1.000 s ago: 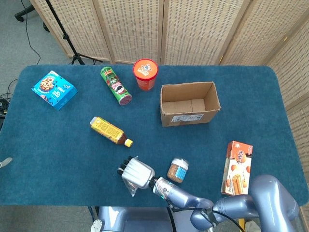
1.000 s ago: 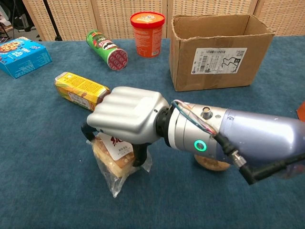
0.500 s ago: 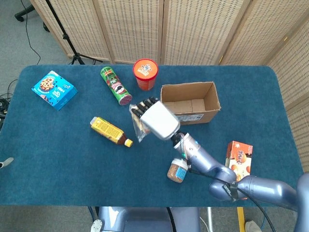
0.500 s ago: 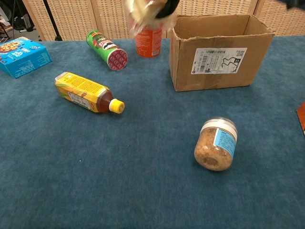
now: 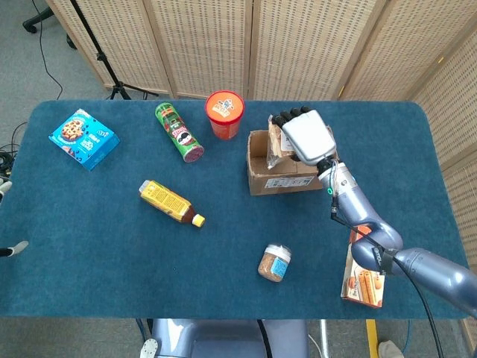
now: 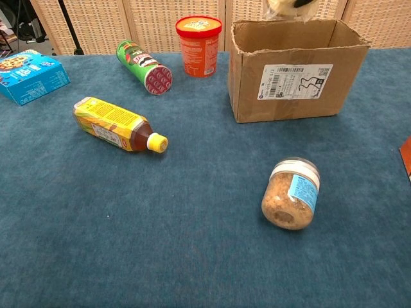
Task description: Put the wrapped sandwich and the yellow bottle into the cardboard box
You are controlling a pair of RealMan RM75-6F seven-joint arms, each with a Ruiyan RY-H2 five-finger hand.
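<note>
My right hand point(image 5: 304, 134) grips the wrapped sandwich point(image 5: 275, 145) in its clear film and holds it in the air over the left part of the open cardboard box point(image 5: 292, 181). The chest view catches only the sandwich's lower tip point(image 6: 286, 8) at the top edge, above the box point(image 6: 295, 74). The yellow bottle point(image 5: 171, 203) lies on its side on the blue table, left of the box, cap towards the front right point(image 6: 118, 123). Of my left hand only two grey-tipped fingers show at the left edge.
A green chip can point(image 5: 179, 133) lies left of a red cup point(image 5: 224, 113) behind the bottle. A blue cookie box point(image 5: 84, 138) sits far left. A glass jar point(image 5: 274, 262) lies near the front edge, an orange biscuit box point(image 5: 365, 259) to its right.
My right hand lifted the sandwich from the table's front edge and carried it back and to the right, until it hangs over the box. The bottle has not moved.
</note>
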